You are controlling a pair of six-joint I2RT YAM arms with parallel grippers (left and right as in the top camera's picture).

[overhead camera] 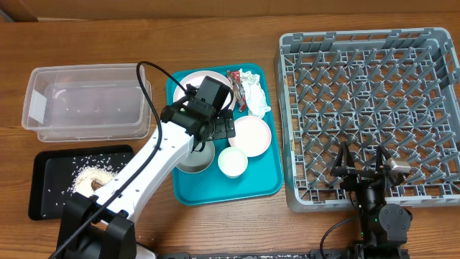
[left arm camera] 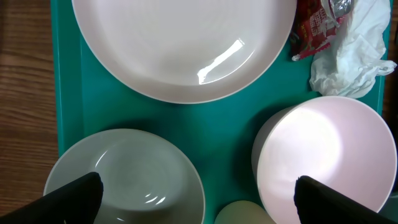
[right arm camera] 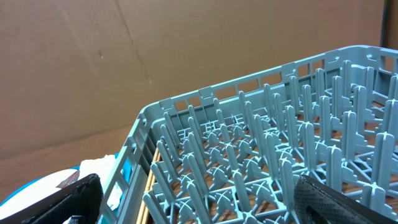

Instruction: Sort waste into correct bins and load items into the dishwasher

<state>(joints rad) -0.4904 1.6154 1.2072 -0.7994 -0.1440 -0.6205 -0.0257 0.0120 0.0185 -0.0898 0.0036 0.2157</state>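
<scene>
The left tool [left arm camera: 202, 202] hovers over the teal tray [left arm camera: 230, 124] with its jaws spread wide and nothing between them. The right tool [overhead camera: 359, 160], just as wide and equally empty, hangs over the near edge of the grey dish rack [overhead camera: 374, 86] at the lower right of the overhead view.

All the tableware sits crowded on the teal tray. The white plate [left arm camera: 180, 43] is at the top, the grey-white bowl [left arm camera: 124, 180] at the lower left and the pink bowl [left arm camera: 323, 155] at the lower right. The small cup [overhead camera: 232, 162] is wedged just beside both bowls.

A straight descent risks landing a finger on a bowl rim, which could tip the bowl or shove it into the cup. The plate is flat and glossy, so a pinch at its edge could slip.

The napkin [left arm camera: 351, 50] and red wrapper [left arm camera: 311, 25] lie touching at the tray's upper right, close to the pink bowl. Grabbing one may drag the other along into the wrong bin.

The clear tub [overhead camera: 86, 101] and the black tray [overhead camera: 43, 194], which already holds rice [overhead camera: 90, 176], sit at the left on the counter.

The right tool's fingers are close to the rack's pegs and could snag on them.
</scene>
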